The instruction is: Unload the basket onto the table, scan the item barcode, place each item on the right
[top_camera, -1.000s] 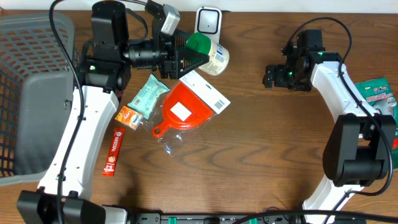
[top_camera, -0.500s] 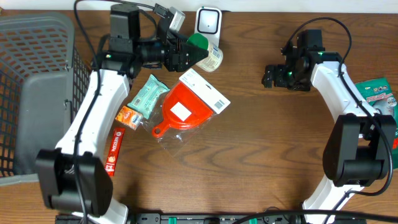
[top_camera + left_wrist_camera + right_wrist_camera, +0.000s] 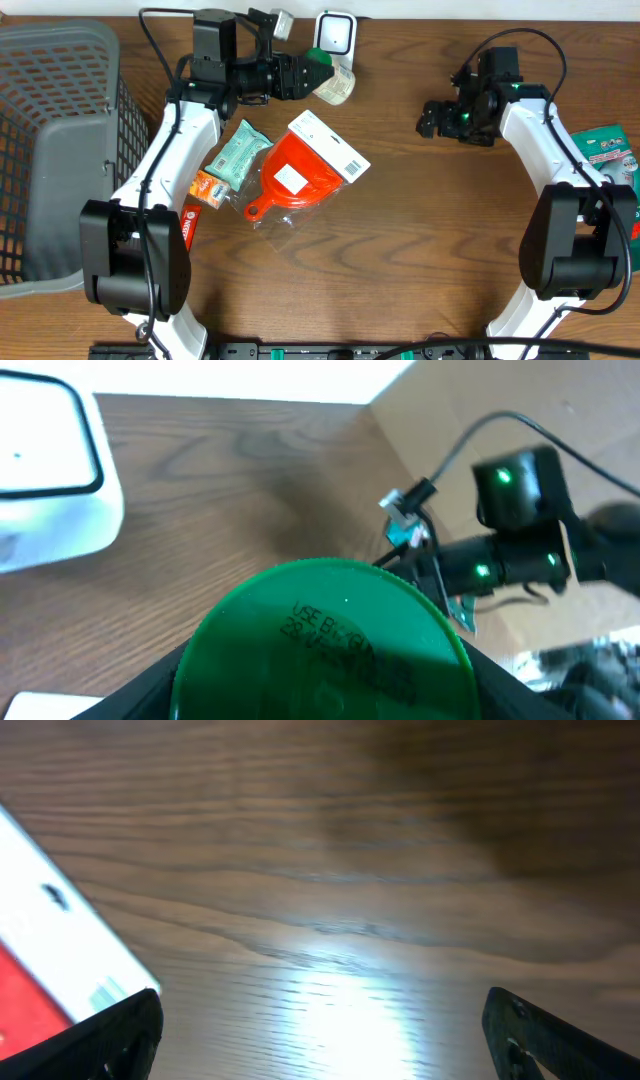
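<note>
**Jar up at the scanner, barcode not yet shown to it**

My left tool (image 3: 308, 76) holds the green-lidded jar (image 3: 338, 88) by its lid end, on its side at the table's far edge and just beside the white scanner (image 3: 337, 33). I judge the pick done and the presenting under way. I cannot see a barcode or whether the label faces the scanner, so turning it there is what is left. Nearer the table's (image 3: 420, 260) middle lie a carded red scoop (image 3: 295, 180), a teal packet (image 3: 238, 155), an orange box (image 3: 208, 187) and a red stick (image 3: 186, 235), all clear of the jar. The grey basket (image 3: 70, 60) fills the left edge and a green packet (image 3: 605, 150) lies at the right edge. My right tool (image 3: 432, 118) hovers wide and empty, well apart.
</note>
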Motion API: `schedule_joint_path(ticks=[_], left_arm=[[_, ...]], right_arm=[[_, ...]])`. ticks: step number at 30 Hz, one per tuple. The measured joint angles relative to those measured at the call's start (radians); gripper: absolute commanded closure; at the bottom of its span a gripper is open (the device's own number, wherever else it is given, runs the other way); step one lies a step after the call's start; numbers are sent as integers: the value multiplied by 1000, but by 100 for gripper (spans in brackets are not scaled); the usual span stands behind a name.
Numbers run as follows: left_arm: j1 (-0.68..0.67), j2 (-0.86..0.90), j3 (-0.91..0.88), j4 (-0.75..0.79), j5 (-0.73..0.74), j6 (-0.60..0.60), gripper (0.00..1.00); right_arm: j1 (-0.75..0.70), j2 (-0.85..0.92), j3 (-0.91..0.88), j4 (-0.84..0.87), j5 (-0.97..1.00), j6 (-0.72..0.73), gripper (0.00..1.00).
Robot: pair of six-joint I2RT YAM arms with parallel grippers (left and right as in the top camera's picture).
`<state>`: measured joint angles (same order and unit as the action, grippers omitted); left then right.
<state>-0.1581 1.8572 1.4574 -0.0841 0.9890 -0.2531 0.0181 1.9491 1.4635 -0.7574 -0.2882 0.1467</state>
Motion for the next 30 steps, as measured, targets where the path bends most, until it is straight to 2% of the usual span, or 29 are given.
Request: schedule_joint_path(ticks=[10,15,18,22,26,30], left_arm=[[0,0,0,6,-54,-203,93],[-1,0,0,6,-53,-239,93],[-2,0,0,7,-53,-249,93],[-3,0,0,21,-53,-266,93],[-3,0,0,72,-53,-319,93],[-3,0,0,101,-61,-438,93]], right_arm=[[0,0,0,30,-286,-24,1],[-10,0,0,154,-582,-1,1],[-28,0,2,322,-769,96,1],[-40,-1,2,503,-915,304,1],[-39,-2,3,549,-980,464,1],[-39,-2,3,554,-1012,541,1]])
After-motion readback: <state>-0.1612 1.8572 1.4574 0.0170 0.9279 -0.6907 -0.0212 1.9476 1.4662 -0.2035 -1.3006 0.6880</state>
